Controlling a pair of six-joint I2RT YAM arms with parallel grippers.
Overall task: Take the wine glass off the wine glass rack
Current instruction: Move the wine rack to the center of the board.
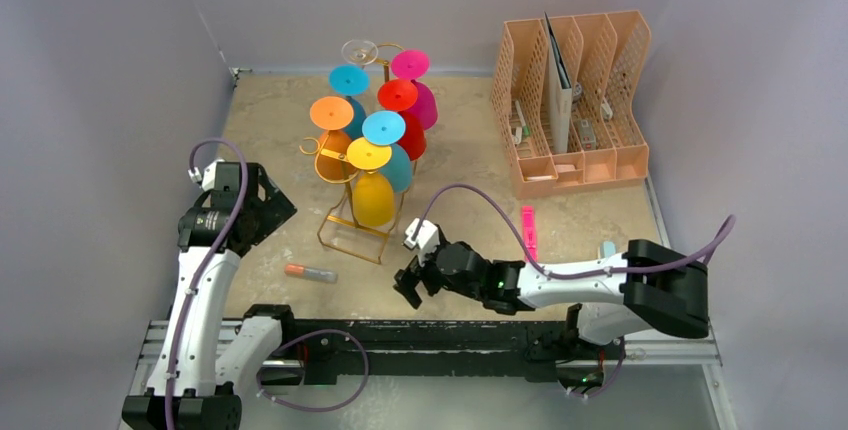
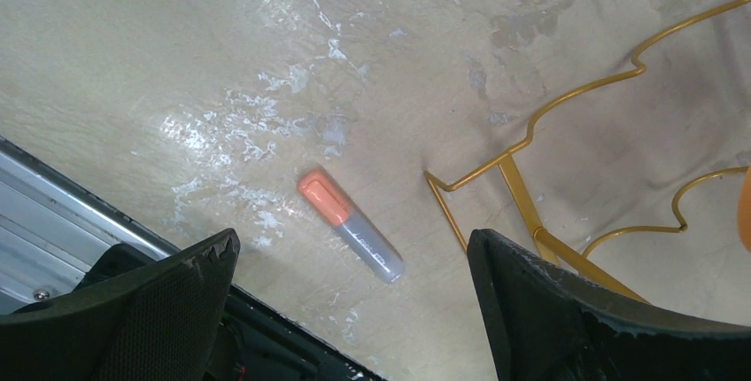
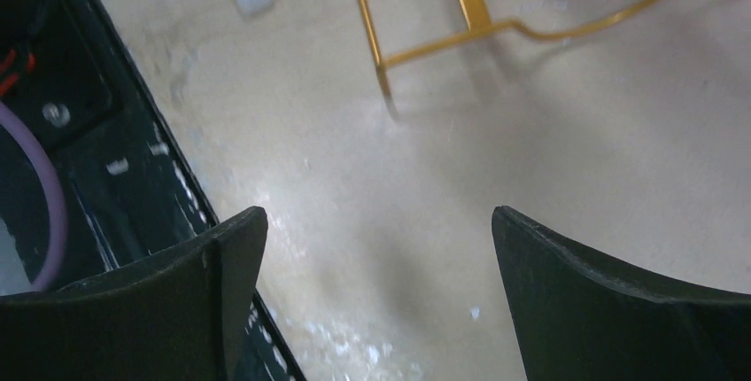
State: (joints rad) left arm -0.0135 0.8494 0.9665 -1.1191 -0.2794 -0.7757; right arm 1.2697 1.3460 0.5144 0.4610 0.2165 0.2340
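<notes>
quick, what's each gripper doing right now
left gripper: open, holding nothing
right gripper: open, holding nothing

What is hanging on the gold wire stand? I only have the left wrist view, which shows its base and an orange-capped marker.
Observer: Seven wine glasses hang bowl-down on the wine glass rack. Six are coloured and one at the back is clear.
Operator: Which one is nearest the arms?
Observer: The yellow wine glass, at the front of the rack.
Operator: And the other arm?
Observer: The right pincer hovers open and empty just in front of the rack's base, low over the table.
Operator: Anything else out there?
Observer: A peach file organiser stands at the far right, with a pink marker lying in front of it.
</notes>
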